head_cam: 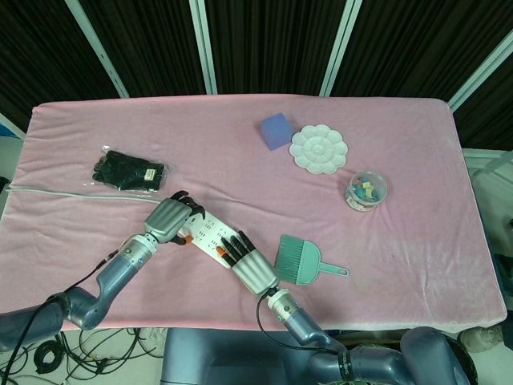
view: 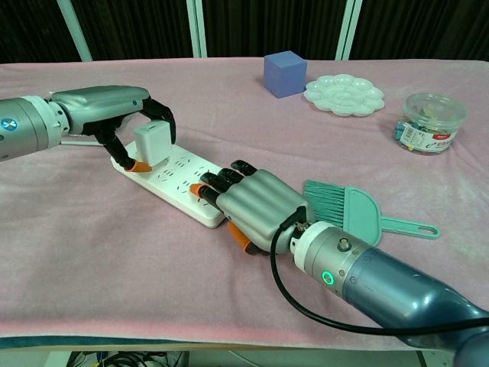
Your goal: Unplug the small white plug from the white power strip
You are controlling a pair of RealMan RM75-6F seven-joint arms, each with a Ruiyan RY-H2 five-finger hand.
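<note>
The white power strip lies slantwise on the pink cloth, also seen in the head view. My left hand pinches the small white plug between thumb and fingers over the strip's far end. The plug is tilted, its lower edge close to the strip; I cannot tell whether its prongs are out. In the head view my left hand hides the plug. My right hand rests flat on the strip's near end, fingertips pressing down.
A teal brush with dustpan lies just right of my right hand. Further back stand a purple cube, a white palette and a clear jar. A black glove pack and a white cable lie at the left.
</note>
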